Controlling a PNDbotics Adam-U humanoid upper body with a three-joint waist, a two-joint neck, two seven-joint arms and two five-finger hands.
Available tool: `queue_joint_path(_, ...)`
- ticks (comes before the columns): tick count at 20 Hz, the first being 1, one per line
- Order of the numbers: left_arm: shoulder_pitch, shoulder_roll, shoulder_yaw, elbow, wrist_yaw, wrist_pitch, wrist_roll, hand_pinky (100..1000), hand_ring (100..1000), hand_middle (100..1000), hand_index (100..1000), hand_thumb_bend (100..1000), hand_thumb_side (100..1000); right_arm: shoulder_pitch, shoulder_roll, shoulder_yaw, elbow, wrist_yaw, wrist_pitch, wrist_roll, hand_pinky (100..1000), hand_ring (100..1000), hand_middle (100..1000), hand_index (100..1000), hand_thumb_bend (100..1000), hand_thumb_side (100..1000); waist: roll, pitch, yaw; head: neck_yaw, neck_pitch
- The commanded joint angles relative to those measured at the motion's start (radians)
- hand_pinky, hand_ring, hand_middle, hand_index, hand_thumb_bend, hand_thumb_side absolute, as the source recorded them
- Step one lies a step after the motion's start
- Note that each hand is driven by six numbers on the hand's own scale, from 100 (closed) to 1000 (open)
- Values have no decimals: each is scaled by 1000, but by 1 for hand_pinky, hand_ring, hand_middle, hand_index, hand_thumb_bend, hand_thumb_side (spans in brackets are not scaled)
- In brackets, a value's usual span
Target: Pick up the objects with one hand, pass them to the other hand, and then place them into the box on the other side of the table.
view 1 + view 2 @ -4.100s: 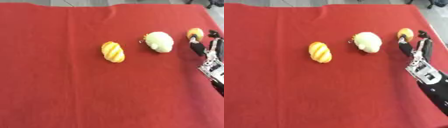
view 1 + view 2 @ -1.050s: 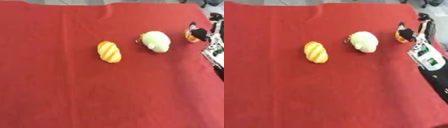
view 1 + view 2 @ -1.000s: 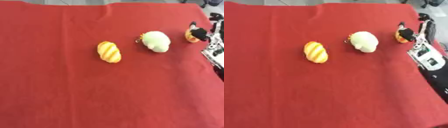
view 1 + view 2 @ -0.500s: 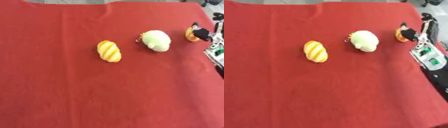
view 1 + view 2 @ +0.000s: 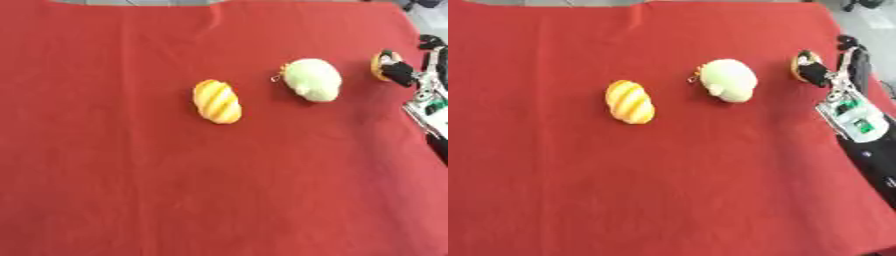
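Right eye view: right hand on orange toy.

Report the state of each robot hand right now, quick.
Left robot hand: not in view.
Right robot hand: at the table's right edge, fingers open at the small orange object.

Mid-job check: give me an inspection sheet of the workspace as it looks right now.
Surface: red cloth covers the table, slightly creased.
Job's things: striped bread toy near the middle; pale green plush to its right, apart from it; small orange toy at the right edge. No box in view.
Clutter: nothing seen.
Hands: right hand at the orange toy, fingers open; left hand not in view.
Cables: nothing seen.
Surroundings: grey floor past the table's far right corner.
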Motion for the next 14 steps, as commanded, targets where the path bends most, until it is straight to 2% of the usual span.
queue_joint_path(1, -1, 27, 4, -18, -4, -4, -1, 634, 662, 762, 807, 100, 849, -8, -22, 4, 5, -4, 176, -167, 778, 978, 787, 860, 296, 232, 2, -16, 0, -5, -13)
queue_joint_path(14, -4, 25, 2, -18, -5, -3, -6, 637, 662, 762, 807, 100, 850, -17, -13, 42, 4, -31, 211, -167, 775, 948, 772, 852, 297, 250, 0, -12, 7, -9, -15)
